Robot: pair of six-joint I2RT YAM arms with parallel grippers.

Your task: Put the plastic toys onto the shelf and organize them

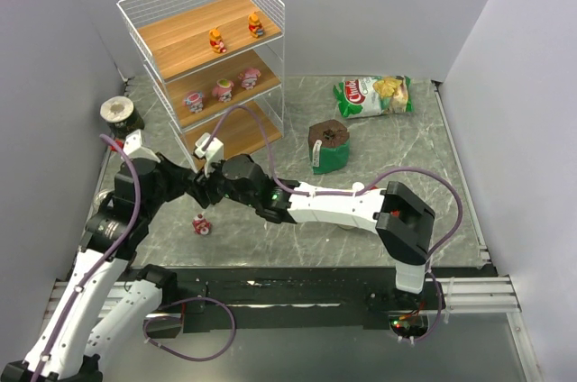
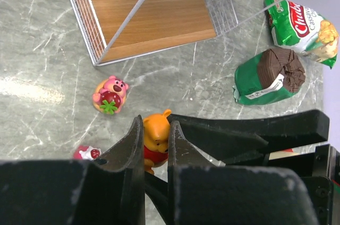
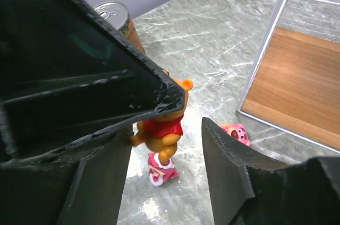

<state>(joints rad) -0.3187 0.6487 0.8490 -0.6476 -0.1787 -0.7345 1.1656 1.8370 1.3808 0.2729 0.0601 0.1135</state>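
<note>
My left gripper point(image 2: 155, 124) is shut on an orange-yellow bear toy point(image 2: 155, 141) in a red shirt, held above the table. My right gripper point(image 3: 164, 166) is open, a finger on each side of that same bear point(image 3: 162, 121), with a gap on its right. The two grippers meet in front of the shelf point(image 1: 209, 49); the bear is hidden in the top view. On the table lie a red-and-white toy point(image 1: 202, 225) and a pink toy point(image 2: 110, 94). The shelf's top tier holds two orange-yellow toys point(image 1: 217, 40), and its middle tier three pink ones point(image 1: 223, 88).
A green chips bag point(image 1: 374, 94) lies at the back right. A green packet with a brown top point(image 1: 327, 146) stands mid-table. One tin can point(image 1: 117, 112) sits left of the shelf, and another can point(image 3: 119, 20) stands close to the grippers. Grey walls close in on both sides.
</note>
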